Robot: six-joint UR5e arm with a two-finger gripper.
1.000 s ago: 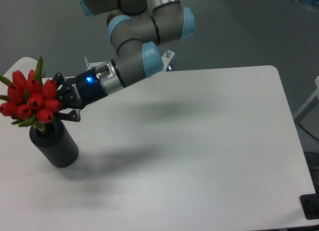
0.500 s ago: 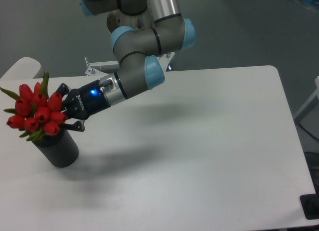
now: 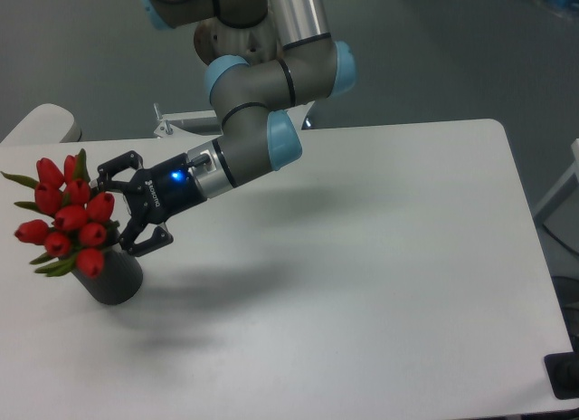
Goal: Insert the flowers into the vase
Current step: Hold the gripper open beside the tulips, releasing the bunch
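Claw (image 3: 119, 205) jaws spread, just right of flowers (image 3: 66, 218) in vase (image 3: 113, 277); table (image 3: 380, 257) bare to the right.

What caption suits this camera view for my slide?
Open gripper beside red flowers standing in the dark vase.

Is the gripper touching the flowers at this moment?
Cannot tell. In the camera view the gripper is open, its fingers spread beside the flowers, which sit in the vase; the nearest bud overlaps the fingers.
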